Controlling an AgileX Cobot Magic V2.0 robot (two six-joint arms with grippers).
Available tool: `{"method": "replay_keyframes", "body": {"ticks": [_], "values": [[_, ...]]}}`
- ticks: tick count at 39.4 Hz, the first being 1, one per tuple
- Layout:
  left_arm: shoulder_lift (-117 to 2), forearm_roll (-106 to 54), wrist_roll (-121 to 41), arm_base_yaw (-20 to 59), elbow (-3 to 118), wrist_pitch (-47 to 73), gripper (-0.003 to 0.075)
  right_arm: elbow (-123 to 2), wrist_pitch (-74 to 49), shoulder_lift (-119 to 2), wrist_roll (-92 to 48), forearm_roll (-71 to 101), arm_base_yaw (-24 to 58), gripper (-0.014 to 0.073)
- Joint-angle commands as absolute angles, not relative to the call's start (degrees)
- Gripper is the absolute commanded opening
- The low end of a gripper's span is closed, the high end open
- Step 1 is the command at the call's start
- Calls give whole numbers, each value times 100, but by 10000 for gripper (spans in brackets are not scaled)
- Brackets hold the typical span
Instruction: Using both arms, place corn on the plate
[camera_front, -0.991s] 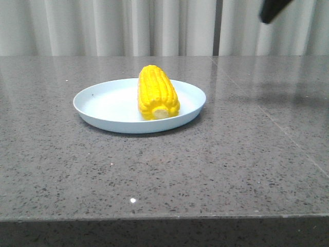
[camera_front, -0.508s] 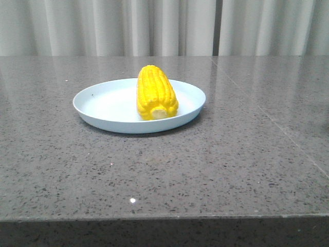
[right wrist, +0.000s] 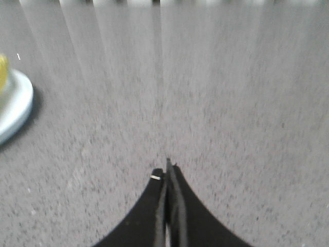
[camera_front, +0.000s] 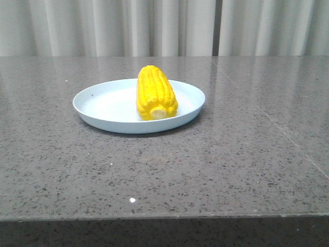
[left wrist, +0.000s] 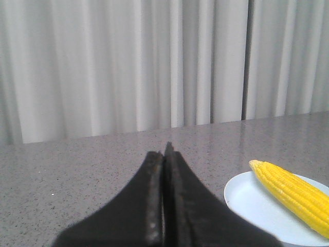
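Note:
The yellow corn (camera_front: 156,93) lies on the pale blue plate (camera_front: 97,103) in the middle of the grey table, its pale stub end toward the camera. Neither gripper shows in the front view. In the left wrist view my left gripper (left wrist: 163,154) is shut and empty, well off to the side of the plate (left wrist: 252,203) and the corn (left wrist: 293,188). In the right wrist view my right gripper (right wrist: 167,170) is shut and empty above bare table, far from the plate (right wrist: 15,110), of which only an edge shows.
The grey speckled stone table (camera_front: 231,154) spreads around the plate, with its front edge near the camera. White curtains (camera_front: 164,25) hang behind the table's far edge.
A dark arm part at the front view's top right one second ago has left the view. The corn has shifted very slightly on the plate.

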State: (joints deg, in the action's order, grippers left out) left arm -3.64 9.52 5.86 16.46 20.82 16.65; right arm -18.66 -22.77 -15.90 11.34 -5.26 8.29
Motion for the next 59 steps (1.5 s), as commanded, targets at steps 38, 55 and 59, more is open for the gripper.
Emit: {"method": "replay_keyframes", "body": {"ticks": [38, 55, 59], "values": [[-433, 991, 593, 1639, 2223, 1214, -20, -1977, -1622, -1081, 1066, -659, 797, -121], [-10, 147, 0, 1355, 1769, 1091, -20, -1977, -1628, -1081, 1066, -659, 797, -121], [160, -67, 0, 1011, 1432, 998, -20, -1977, -1628, -1081, 1066, -659, 797, -121]]}}
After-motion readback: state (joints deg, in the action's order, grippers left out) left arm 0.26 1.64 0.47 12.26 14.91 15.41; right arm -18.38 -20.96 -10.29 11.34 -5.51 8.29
